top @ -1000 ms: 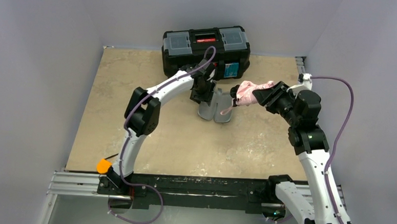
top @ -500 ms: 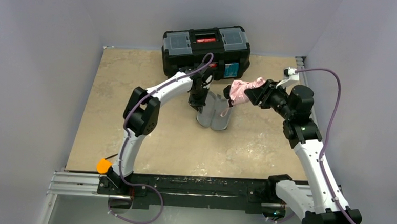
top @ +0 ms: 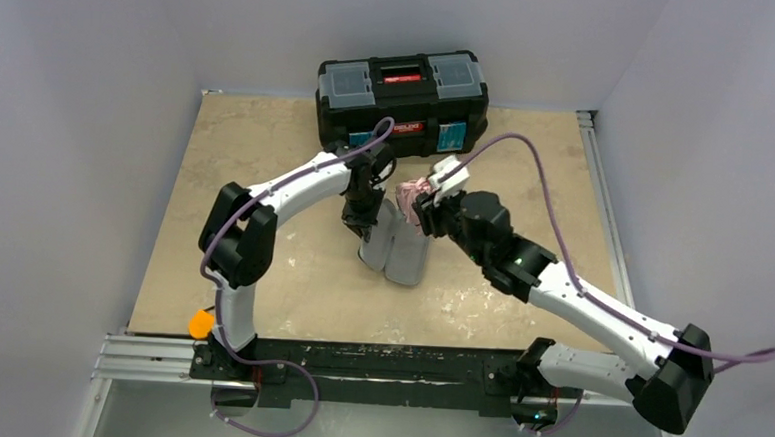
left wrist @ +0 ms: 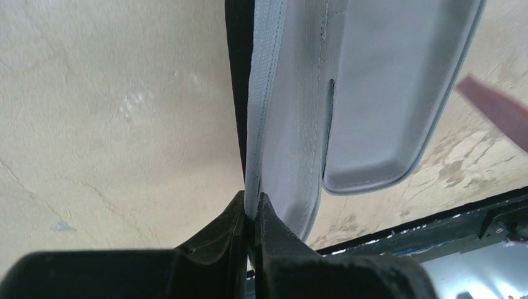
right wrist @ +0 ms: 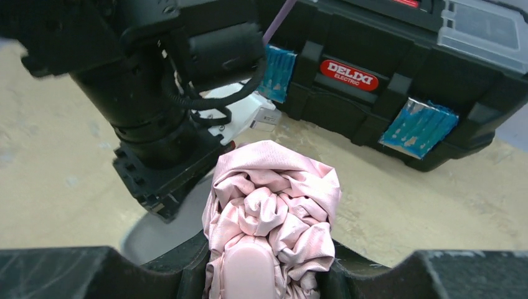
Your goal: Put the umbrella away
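The umbrella [top: 411,193] is a crumpled pale pink bundle, and my right gripper [top: 422,208] is shut on it, just above the far end of the open grey case [top: 396,247]. In the right wrist view the umbrella [right wrist: 274,208] fills the gap between the jaws of my right gripper [right wrist: 264,268], its smooth pink end cap nearest the camera. My left gripper [top: 363,214] is shut on the case's left rim. The left wrist view shows the left gripper [left wrist: 252,208] pinching the zipper edge of the case [left wrist: 380,93], whose two halves lie spread apart.
A black toolbox [top: 402,91] with a closed lid stands at the back of the tan table [top: 215,179], close behind both grippers; it also shows as toolbox [right wrist: 380,81]. A small orange object [top: 201,323] sits at the front left edge by the rail.
The right arm swung left and carried the umbrella from right of the case to above it. The left gripper closed on the case's rim, and the case shifted slightly left and nearer.
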Robot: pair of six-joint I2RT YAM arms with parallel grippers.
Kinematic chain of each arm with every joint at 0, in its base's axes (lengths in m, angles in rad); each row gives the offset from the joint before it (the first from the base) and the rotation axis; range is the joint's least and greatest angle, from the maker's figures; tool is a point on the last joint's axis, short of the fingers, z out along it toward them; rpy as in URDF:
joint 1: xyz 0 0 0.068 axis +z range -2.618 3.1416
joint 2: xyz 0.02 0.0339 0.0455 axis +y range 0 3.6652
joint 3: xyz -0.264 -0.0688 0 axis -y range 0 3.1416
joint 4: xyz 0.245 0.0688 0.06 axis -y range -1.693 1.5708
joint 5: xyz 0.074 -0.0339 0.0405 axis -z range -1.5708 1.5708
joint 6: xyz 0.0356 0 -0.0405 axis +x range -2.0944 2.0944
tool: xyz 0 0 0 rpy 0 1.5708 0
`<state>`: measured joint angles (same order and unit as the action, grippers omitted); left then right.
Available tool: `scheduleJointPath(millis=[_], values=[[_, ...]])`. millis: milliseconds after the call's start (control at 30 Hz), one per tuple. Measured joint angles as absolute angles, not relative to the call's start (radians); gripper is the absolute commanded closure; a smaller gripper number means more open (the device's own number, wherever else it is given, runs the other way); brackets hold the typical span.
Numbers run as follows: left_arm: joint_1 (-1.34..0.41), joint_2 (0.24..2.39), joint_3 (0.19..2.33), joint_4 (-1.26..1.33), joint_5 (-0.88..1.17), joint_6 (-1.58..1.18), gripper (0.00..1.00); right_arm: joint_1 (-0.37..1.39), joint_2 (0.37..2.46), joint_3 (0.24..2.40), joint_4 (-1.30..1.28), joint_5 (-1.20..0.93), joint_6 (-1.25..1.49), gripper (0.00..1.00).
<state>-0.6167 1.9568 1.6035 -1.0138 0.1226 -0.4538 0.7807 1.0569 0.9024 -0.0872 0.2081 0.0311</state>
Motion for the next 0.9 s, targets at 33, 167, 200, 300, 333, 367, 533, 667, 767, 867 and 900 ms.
scheduleJointPath(millis=[33, 167, 200, 300, 333, 367, 533, 667, 767, 867, 900], values=[[-0.617, 1.946, 1.583, -1.013, 0.123, -0.454, 0.95, 0.820, 1.077, 0.888, -0.057, 0.257, -0.009, 1.00], [-0.617, 1.927, 1.539, -1.010, 0.123, -0.453, 0.85, 0.920, 1.138, 0.796, 0.058, 0.386, -0.144, 1.00], [-0.617, 1.922, 1.530, -1.009, 0.123, -0.453, 0.82, 0.931, 1.155, 0.772, 0.083, 0.411, -0.175, 1.00], [-0.617, 1.914, 1.509, -1.005, 0.124, -0.452, 0.79, 0.954, 1.199, 0.715, 0.142, 0.466, -0.253, 1.00], [-0.617, 1.913, 1.504, -1.004, 0.124, -0.452, 0.78, 0.963, 1.209, 0.699, 0.163, 0.483, -0.279, 1.00], [-0.617, 1.911, 1.499, -1.001, 0.123, -0.452, 0.78, 0.973, 1.219, 0.681, 0.189, 0.495, -0.306, 1.00], [-0.616, 1.892, 1.481, -0.993, 0.124, -0.452, 0.79, 1.024, 1.245, 0.627, 0.291, 0.515, -0.397, 1.00], [-0.616, 1.883, 1.479, -0.982, 0.127, -0.452, 0.79, 1.062, 1.262, 0.596, 0.377, 0.511, -0.455, 1.00], [-0.616, 1.879, 1.473, -0.980, 0.128, -0.452, 0.79, 1.082, 1.278, 0.554, 0.441, 0.500, -0.492, 1.00], [-0.616, 1.877, 1.473, -0.980, 0.128, -0.451, 0.80, 1.089, 1.324, 0.525, 0.464, 0.482, -0.509, 1.00], [-0.616, 1.876, 1.471, -0.979, 0.127, -0.451, 0.81, 1.091, 1.347, 0.521, 0.461, 0.477, -0.511, 1.00]])
